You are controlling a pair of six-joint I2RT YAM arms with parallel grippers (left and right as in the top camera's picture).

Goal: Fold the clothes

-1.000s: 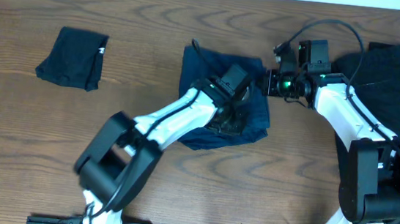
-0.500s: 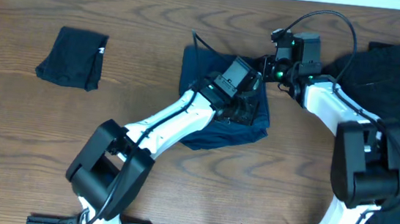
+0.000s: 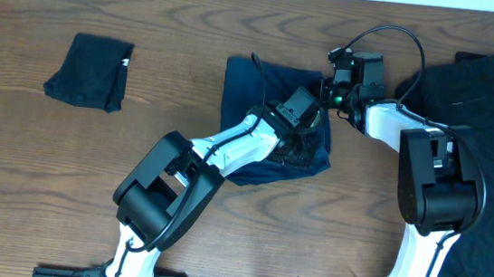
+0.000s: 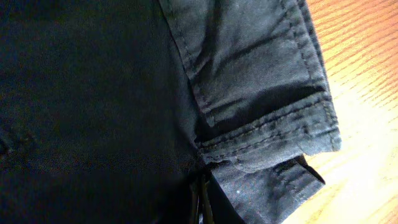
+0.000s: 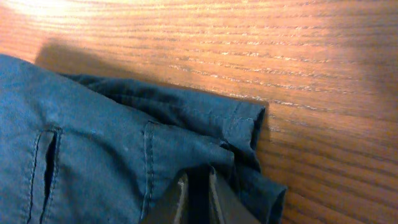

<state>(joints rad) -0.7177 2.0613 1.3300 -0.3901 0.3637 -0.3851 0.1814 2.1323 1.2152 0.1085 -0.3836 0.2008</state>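
Observation:
The navy blue garment [image 3: 259, 103] lies partly folded at the table's middle. It fills the left wrist view [image 4: 124, 93], hems and seams showing. My left gripper [image 3: 304, 142] rests on its right part, and its thin fingers [image 4: 201, 205] are pressed together on a fold of the cloth. My right gripper [image 3: 325, 99] is at the garment's upper right corner [image 5: 249, 121]. Its jaws [image 5: 198, 193] stand a narrow gap apart, with bunched fabric at their tips. A folded black garment [image 3: 89, 82] with a small white tag [image 3: 126, 61] lies far left.
A heap of black clothes [image 3: 490, 116] covers the right side of the wooden table [image 3: 185, 23] and runs down to its front right. The right arm's cable [image 3: 394, 30] loops above the wrist. The left arm crosses the middle.
The right gripper moved down to the garment's top right corner, and its jaws parted slightly. The left arm swung, its gripper staying shut on the navy cloth.

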